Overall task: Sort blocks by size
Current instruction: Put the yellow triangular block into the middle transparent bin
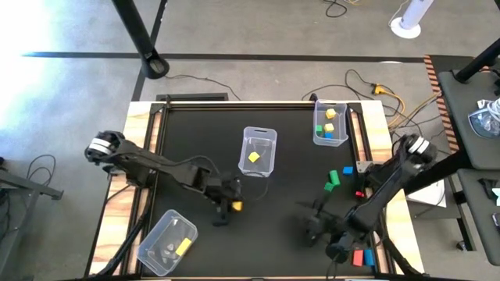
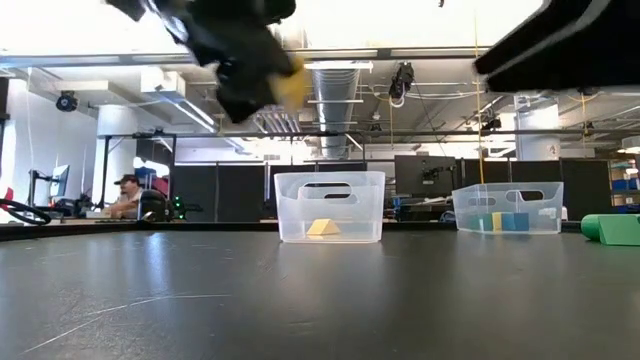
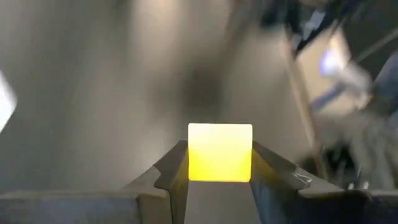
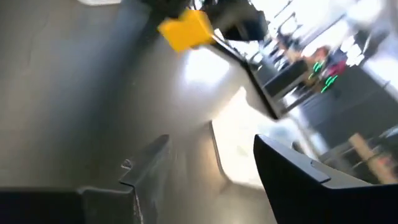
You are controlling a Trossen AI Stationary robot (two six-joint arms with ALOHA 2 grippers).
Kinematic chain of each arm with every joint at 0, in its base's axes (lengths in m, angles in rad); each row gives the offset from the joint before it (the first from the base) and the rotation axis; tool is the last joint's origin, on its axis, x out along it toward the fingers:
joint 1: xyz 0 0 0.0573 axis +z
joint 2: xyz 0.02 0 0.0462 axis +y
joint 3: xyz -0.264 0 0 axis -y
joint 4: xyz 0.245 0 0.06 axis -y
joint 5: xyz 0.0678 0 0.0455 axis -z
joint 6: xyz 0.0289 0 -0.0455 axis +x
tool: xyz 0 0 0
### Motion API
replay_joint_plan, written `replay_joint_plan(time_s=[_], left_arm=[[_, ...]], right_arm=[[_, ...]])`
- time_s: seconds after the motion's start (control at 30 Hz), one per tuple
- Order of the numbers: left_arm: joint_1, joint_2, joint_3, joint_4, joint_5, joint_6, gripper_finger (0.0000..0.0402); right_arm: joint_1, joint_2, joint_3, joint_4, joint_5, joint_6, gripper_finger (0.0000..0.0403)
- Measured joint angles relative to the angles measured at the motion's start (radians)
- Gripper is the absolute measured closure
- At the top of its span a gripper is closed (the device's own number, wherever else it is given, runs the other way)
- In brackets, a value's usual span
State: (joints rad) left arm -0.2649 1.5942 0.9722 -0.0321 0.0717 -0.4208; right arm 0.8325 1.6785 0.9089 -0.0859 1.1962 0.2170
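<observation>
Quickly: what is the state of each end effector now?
Left end effector: closed on a yellow block.
Right end effector: open, empty.

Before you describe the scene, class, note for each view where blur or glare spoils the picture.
High view: sharp, evenly lit. Low view: bright ceiling glare; the left gripper with its yellow block is smeared. Left wrist view: the block is sharp, everything behind streaked. Right wrist view: the whole picture is motion-blurred around the open right gripper.
</observation>
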Motion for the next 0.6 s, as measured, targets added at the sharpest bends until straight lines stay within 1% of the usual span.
replay_joint_plan(time_s=[0.07,0.13,0.27,0.33,0.43,0.5,0.6], left_arm=[[-0.005,0.032,-0.059,0.219,0.001,-0.032,0.0284],[-0.01,0.073,-0.11,0.418,0.027,-0.063,0.0284],[-0.018,0.15,-0.185,0.763,0.076,-0.089,0.0284],[-0.024,0.187,-0.212,0.902,0.081,-0.083,0.0284],[-0.034,0.232,-0.231,1.035,0.096,-0.056,0.0284],[-0.042,0.25,-0.233,1.068,0.098,-0.041,0.0284],[-0.053,0.26,-0.233,1.073,0.106,-0.025,0.0284]], right_arm=[[-0.014,0.071,0.013,0.137,0.007,-0.175,0.0174],[-0.028,0.119,0.047,0.232,0.007,-0.331,0.0161],[-0.04,0.137,0.155,0.262,-0.008,-0.53,0.0134],[-0.047,0.132,0.199,0.262,-0.064,-0.584,0.0121],[-0.065,0.129,0.262,0.26,-0.146,-0.63,0.0108],[-0.082,0.128,0.291,0.259,-0.173,-0.66,0.0104],[-0.109,0.131,0.31,0.255,-0.24,-0.687,0.0106]])
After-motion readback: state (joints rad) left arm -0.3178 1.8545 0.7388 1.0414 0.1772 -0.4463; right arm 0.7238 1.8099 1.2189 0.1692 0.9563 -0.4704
